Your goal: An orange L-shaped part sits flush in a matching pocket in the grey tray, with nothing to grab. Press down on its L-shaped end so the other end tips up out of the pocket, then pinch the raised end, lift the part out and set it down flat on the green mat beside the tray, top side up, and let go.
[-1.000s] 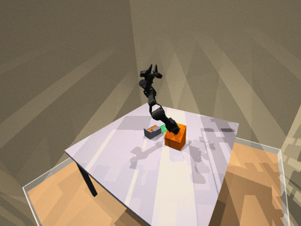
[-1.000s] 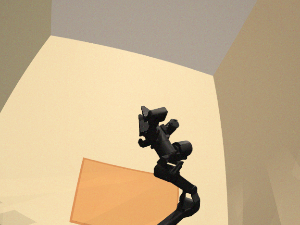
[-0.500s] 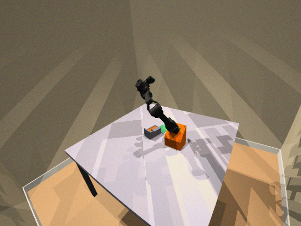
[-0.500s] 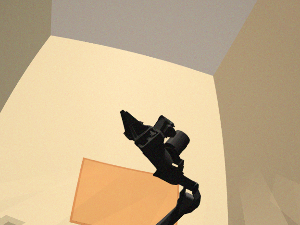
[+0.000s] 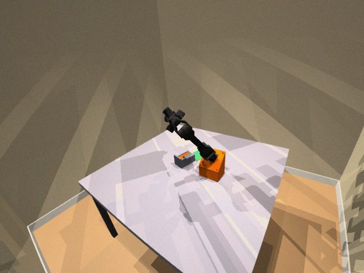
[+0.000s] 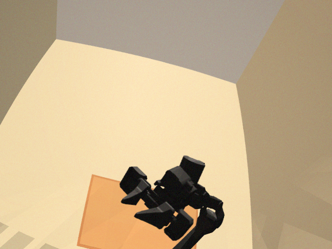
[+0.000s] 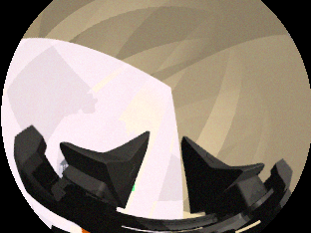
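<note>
The grey tray [image 5: 182, 163] stands on the table in the top view, left of the arm's base. The orange part [image 5: 185, 154] lies in its pocket; it looks level, but is too small there to make out its L-shaped end. The green mat [image 5: 198, 156] lies right beside the tray, partly hidden by the arm; a sliver of the mat [image 7: 133, 188] shows between the fingers in the wrist view. My gripper [image 6: 128, 208] [image 7: 165, 136] is part open, with nothing between its fingers. It is raised high above the table, away from the tray; its fingertips are hidden in the top view.
The arm stands on an orange base block [image 5: 210, 172], close to the right of the tray and mat. The white table [image 5: 140, 199] has its far corner behind the raised arm. In the exterior view an orange panel [image 6: 107, 211] shows behind the gripper.
</note>
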### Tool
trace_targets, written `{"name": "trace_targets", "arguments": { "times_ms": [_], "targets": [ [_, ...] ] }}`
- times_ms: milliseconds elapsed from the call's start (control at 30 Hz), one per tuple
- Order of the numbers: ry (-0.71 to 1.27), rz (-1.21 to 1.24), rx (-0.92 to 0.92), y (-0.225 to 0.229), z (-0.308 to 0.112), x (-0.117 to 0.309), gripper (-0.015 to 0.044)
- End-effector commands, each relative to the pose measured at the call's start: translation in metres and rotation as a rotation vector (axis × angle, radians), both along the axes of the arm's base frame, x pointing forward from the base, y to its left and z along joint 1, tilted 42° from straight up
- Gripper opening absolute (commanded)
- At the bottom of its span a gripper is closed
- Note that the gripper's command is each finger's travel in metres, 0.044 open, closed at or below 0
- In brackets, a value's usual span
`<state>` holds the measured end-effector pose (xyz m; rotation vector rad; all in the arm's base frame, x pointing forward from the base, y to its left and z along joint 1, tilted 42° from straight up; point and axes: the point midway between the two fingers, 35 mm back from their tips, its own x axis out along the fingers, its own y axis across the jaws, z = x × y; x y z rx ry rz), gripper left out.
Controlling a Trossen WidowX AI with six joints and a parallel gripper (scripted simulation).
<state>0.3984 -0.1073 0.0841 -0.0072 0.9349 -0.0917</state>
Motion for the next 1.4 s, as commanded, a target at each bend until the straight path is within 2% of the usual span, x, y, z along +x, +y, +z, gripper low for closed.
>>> {"name": "trace_targets", "arguments": {
  "times_ms": [0, 167, 400, 800, 1067, 1367],
  "targets": [
    [0.248, 0.134, 0.285, 0.068, -0.033, -0.035, 0.018],
    [0.455, 0.2, 0.51, 0.118, -0.041, -0.072, 0.018],
    [0.726, 0.215, 0.797, 0.172, -0.029, -0.119, 0.018],
    [0.726, 0.215, 0.797, 0.172, -0.029, -0.119, 0.018],
    [0.726, 0.216, 0.799, 0.22, -0.081, -0.126, 0.018],
    [0.726, 0.216, 0.799, 0.222, -0.083, -0.127, 0.018]
  ]
}}
